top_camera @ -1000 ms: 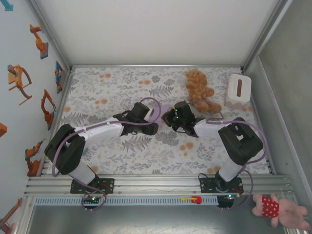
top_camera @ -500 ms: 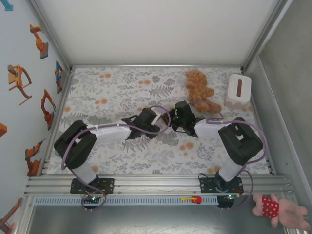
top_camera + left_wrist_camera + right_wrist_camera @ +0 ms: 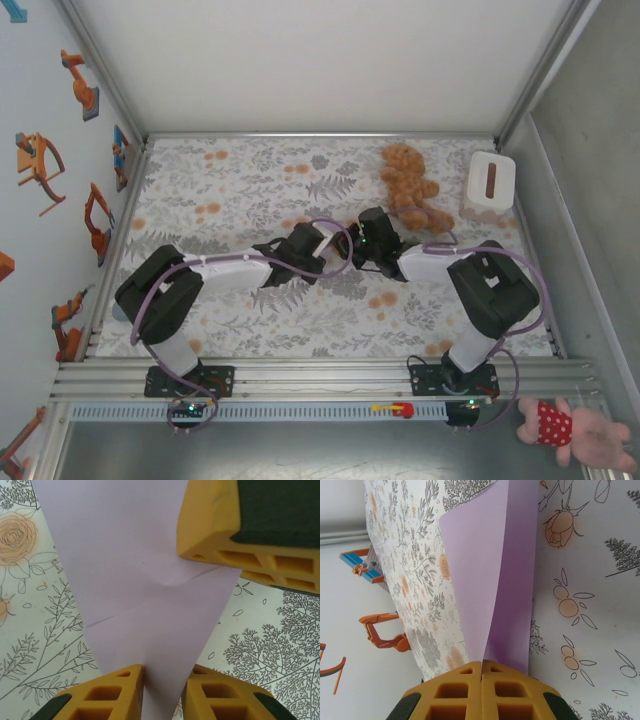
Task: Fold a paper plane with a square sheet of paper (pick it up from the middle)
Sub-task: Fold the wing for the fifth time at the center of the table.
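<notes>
The lavender square sheet of paper (image 3: pixel 145 580) is folded into a pointed shape with creases, lifted over the floral cloth. My right gripper (image 3: pixel 481 662) is shut on it, and the paper (image 3: pixel 495 580) rises from between its closed fingers. One of its yellow fingers (image 3: pixel 220 525) shows at the upper right of the left wrist view. The paper's pointed tip runs down between the fingers of my left gripper (image 3: pixel 163 672), which stand a little apart, not pinching it. From above, the left gripper (image 3: pixel 333 246) and the right gripper (image 3: pixel 352 243) meet at mid-table and hide the paper.
A brown teddy bear (image 3: pixel 410 185) lies at the back right, close behind the right gripper. A white box (image 3: pixel 490 185) stands by the right wall. The floral cloth (image 3: pixel 230 190) stretches free to the left and back. A pink soft toy (image 3: pixel 580 432) lies off the table.
My left arm has reached right until its gripper meets the right one, and its jaws have narrowed around the paper's tip. The right arm has held still.
</notes>
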{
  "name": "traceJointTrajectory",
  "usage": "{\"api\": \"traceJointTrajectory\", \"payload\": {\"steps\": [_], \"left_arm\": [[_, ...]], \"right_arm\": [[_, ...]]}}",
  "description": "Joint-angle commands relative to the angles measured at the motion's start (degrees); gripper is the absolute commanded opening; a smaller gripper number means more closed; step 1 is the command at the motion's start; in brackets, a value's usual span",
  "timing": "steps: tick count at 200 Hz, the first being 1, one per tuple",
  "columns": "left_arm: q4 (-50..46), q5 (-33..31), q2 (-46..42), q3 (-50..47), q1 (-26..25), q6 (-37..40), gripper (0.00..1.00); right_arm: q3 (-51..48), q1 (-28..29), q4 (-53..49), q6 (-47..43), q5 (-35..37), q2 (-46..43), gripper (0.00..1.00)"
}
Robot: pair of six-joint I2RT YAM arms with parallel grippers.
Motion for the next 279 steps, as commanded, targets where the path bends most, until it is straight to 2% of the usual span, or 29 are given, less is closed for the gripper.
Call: {"api": "traceJointTrajectory", "payload": {"steps": [1, 13, 30, 45, 67, 110, 168, 230, 279], "left_arm": [[0.5, -0.8, 0.9, -0.2, -0.2, 0.6, 0.20], [0.5, -0.7, 1.0, -0.2, -0.2, 0.7, 0.16], [0.8, -0.3, 1.1, -0.5, -0.2, 0.6, 0.14], [0.9, 0.1, 1.0, -0.8, -0.1, 0.5, 0.13], [1.4, 1.1, 0.4, -1.2, 0.0, 0.3, 0.13], [1.9, 6.5, 0.2, -1.6, 1.0, 0.3, 0.12], [0.3, 19.0, 0.4, 0.0, 5.3, -3.1, 0.07], [-8.6, 31.2, 3.7, 7.1, 9.9, -7.5, 0.05], [-11.3, 38.8, 7.6, 10.5, 12.4, -10.4, 0.05]], "right_arm": [[-0.5, -0.4, -1.4, -0.6, 0.7, -0.2, 0.09], [-0.4, -0.8, -2.3, -1.6, 1.0, -0.8, 0.16], [-0.2, -1.7, -4.8, -3.6, 2.1, -2.2, 0.33], [0.3, -2.6, -7.9, -6.0, 3.2, -3.7, 0.44], [1.3, -4.1, -13.6, -9.7, 5.3, -6.5, 0.51], [1.4, -6.2, -20.9, -15.2, 9.1, -10.6, 0.53], [0.6, -6.5, -24.0, -24.1, 9.7, -12.8, 0.52], [0.5, -6.5, -20.4, -35.5, 2.4, -10.7, 0.54], [0.6, -6.6, -14.5, -39.0, -3.4, -6.6, 0.57]]}}
